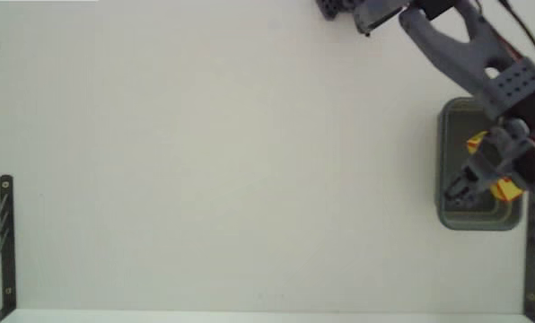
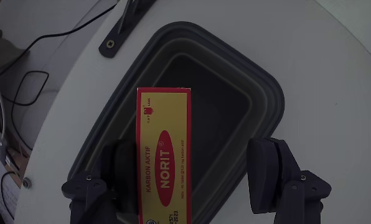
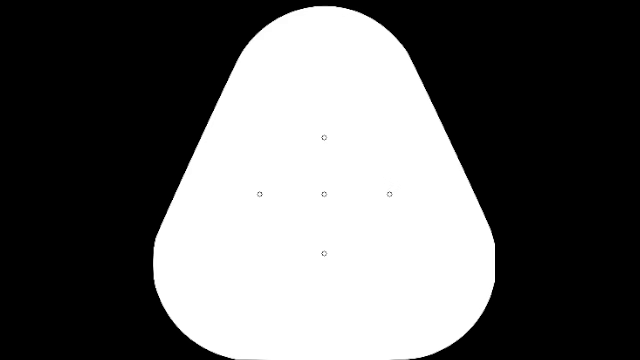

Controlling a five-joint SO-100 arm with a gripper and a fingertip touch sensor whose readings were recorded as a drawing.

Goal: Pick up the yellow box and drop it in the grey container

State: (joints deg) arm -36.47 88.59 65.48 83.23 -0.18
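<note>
The yellow box (image 2: 164, 162), with a red oval and "NORIT" on its face, lies inside the grey container (image 2: 260, 87) in the wrist view. My gripper (image 2: 192, 149) is open. The left finger (image 2: 120, 163) lies against the box's left edge, and the right finger (image 2: 266, 171) stands well apart from the box. In the fixed view the gripper (image 1: 472, 182) hovers over the container (image 1: 474, 221) at the table's right side. The arm covers the box's middle, so the yellow box (image 1: 507, 189) shows only as two bits.
White table all around. Black metal brackets stand at the lower left (image 1: 5, 238) and lower right (image 1: 531, 260) edges in the fixed view. Another bracket (image 2: 126, 25) lies beyond the container in the wrist view. Cables (image 2: 23, 81) hang off the table's left.
</note>
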